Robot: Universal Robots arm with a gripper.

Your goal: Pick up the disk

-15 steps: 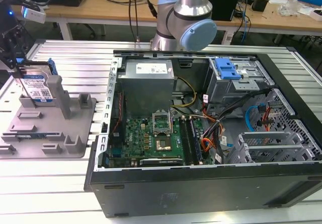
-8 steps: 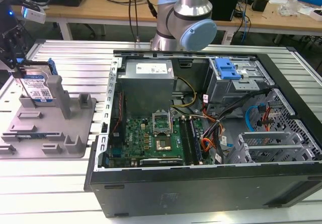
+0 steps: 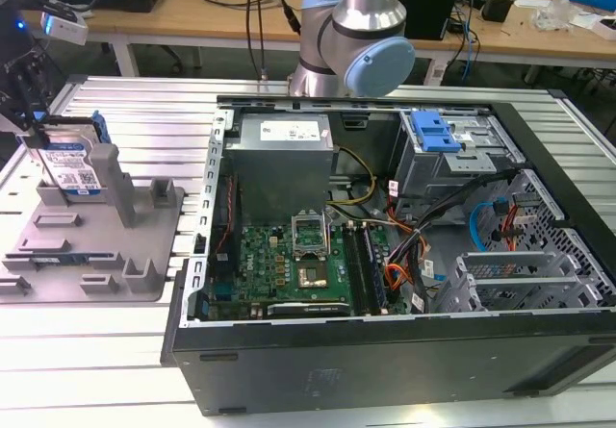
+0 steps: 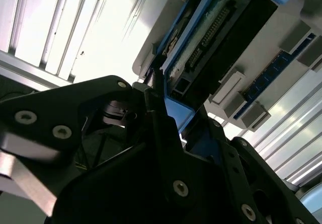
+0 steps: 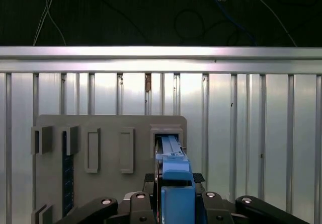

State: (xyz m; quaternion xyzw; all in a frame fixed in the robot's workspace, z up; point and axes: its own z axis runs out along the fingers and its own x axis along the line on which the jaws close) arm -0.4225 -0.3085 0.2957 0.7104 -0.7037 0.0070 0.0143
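Observation:
The disk (image 3: 75,166) stands on edge in the grey fixture (image 3: 144,245) at the exterior view's left, its white-and-blue label facing the camera and blue rails along its sides. My gripper (image 3: 37,132) comes down on its upper edge there. In the first wrist view the disk's blue rail (image 5: 173,173) sits tight between the two black fingers of the gripper (image 5: 173,204), above the fixture (image 5: 105,153). The second wrist view shows the disk's connector edge (image 4: 221,38) and the gripper (image 4: 168,108) clamped on the blue rail. Whether the disk is raised off the fixture I cannot tell.
An open computer case (image 3: 385,361) fills the middle and the exterior view's right, with a blue-fronted drive cage (image 3: 435,132) at its back. The arm's base (image 3: 351,53) rises behind the case. The ribbed aluminium table (image 3: 144,111) carries everything. Workbenches with cables stand behind.

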